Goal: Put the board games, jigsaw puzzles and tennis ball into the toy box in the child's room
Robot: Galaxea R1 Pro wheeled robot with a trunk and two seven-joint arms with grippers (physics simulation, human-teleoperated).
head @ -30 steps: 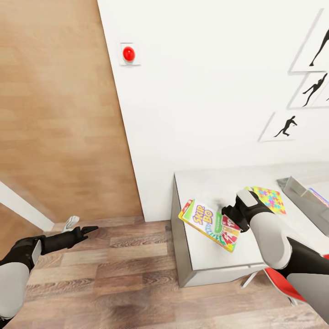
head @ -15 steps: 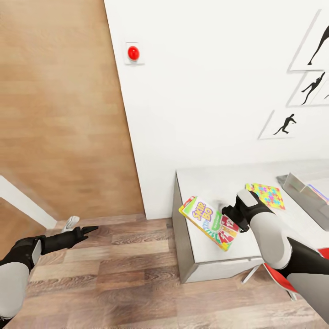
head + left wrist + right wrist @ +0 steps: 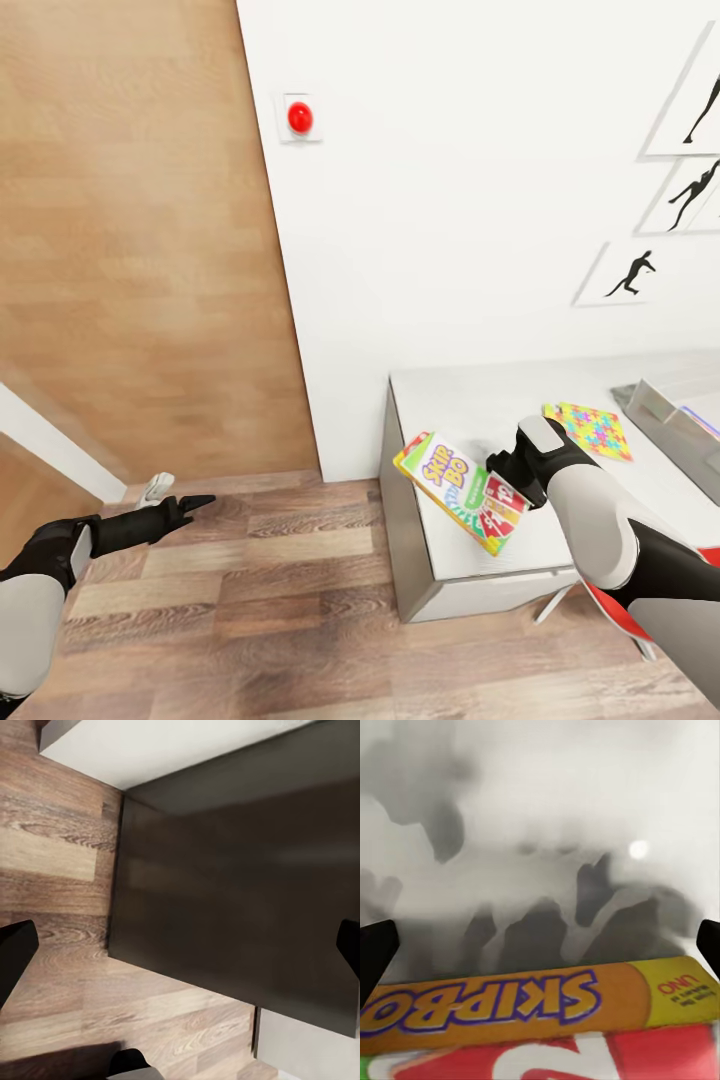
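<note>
1. Standing at the end of the table (image 3: 470,560), pale grey top running off toward the robot's right along the white wall, wood-plank floor on the left side.
2. Toy box (image 3: 655,408) sitting on that tabletop at the far right, cut off by the frame edge. So the target lies to the right of the carried box and further along the table.
3. Skip-Bo box (image 3: 462,490) clamped by its right-hand end in the right gripper (image 3: 507,478), hanging above the near left corner of the table, tilted, long axis running left-to-right and sloping down toward the robot. Free end pokes out past the table edge. Yellow side edge with the lettering fills the lower part of the right wrist view (image 3: 510,1001).
4. Jigsaw puzzle (image 3: 590,428) lying flat on the top, between the held box and the toy box, just beside the tray.
5. Left gripper (image 3: 185,505) way off over the floor, looks empty; how far open, can't tell. Right arm clearly the nearer one, probably just a sweep rightward over the puzzle.
</note>
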